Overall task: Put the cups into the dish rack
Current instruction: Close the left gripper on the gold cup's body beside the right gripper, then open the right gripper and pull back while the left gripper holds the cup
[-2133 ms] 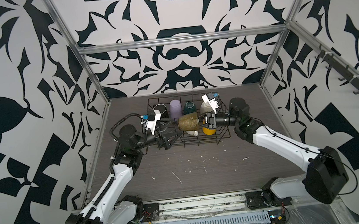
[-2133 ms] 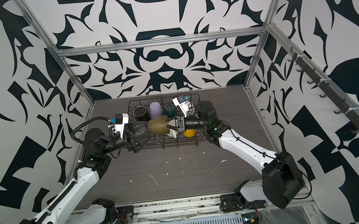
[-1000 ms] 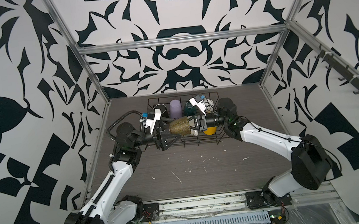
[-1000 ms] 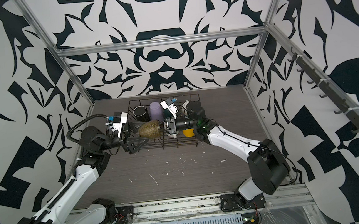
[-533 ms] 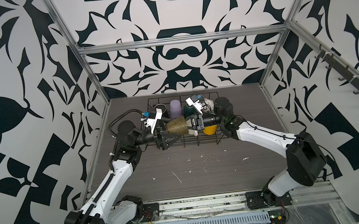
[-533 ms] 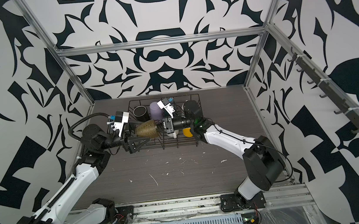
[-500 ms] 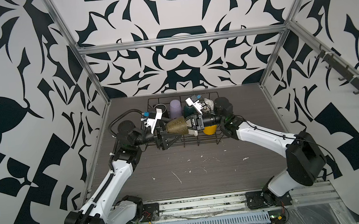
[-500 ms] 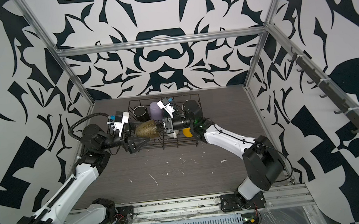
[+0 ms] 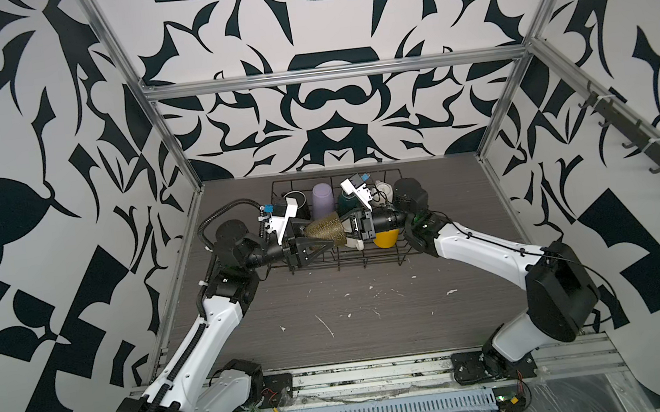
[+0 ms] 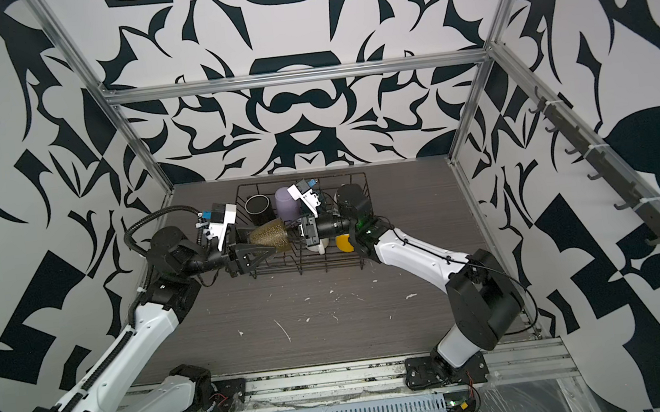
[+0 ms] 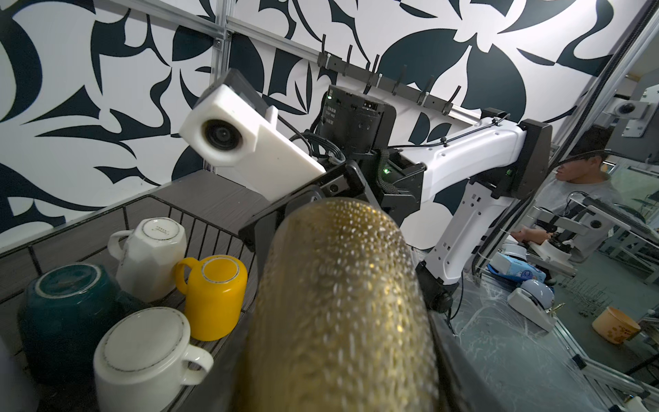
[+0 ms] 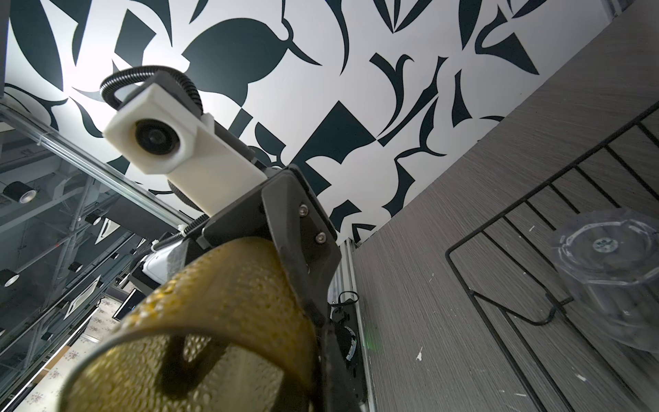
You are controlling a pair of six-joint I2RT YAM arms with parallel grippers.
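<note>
The amber-olive glass, pebbled and cone-shaped, lies level over the front left of the wire dish rack. My right gripper pinches its wide rim, one finger inside, while my left gripper clasps the narrow base, both arms reaching in low, wrists facing. An upside-down yellow mug, white mug and teal mug stand to the right of the glass.
</note>
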